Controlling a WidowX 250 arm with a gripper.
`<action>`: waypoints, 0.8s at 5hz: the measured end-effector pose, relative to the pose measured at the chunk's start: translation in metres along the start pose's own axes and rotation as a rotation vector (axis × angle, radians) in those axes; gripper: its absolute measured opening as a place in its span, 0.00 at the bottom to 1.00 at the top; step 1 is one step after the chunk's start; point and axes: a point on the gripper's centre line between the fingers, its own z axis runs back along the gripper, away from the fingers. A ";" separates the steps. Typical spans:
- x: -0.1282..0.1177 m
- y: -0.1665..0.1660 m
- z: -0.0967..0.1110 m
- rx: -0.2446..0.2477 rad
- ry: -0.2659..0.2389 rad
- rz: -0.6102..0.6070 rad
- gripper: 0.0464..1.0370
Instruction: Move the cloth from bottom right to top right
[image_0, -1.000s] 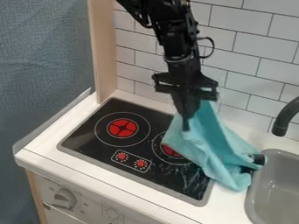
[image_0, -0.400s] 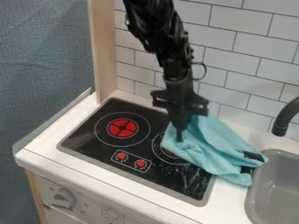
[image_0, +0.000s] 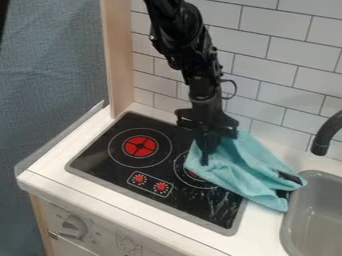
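Camera view: resting claw (image_0: 206, 156) against soft, likely light cloth (image_0: 246, 166), leaving unclear whether clamped or apart; probably needing deep pinching inside its edge.

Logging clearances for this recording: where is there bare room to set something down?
The stovetop looks bare around its left burner, left of the knobs. Crowding is at its right burner, under the cloth and end effector.

Teal cloth (image_0: 244, 164); black stovetop (image_0: 184, 202), seemingly streaked white; 2 red knobs (image_0: 161, 187); grey sink (image_0: 319, 212).
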 end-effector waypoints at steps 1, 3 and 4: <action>0.000 0.001 -0.002 0.009 -0.019 0.023 0.48; -0.002 -0.001 0.001 -0.002 -0.016 0.024 0.98; -0.006 -0.003 0.003 -0.016 0.018 0.022 0.97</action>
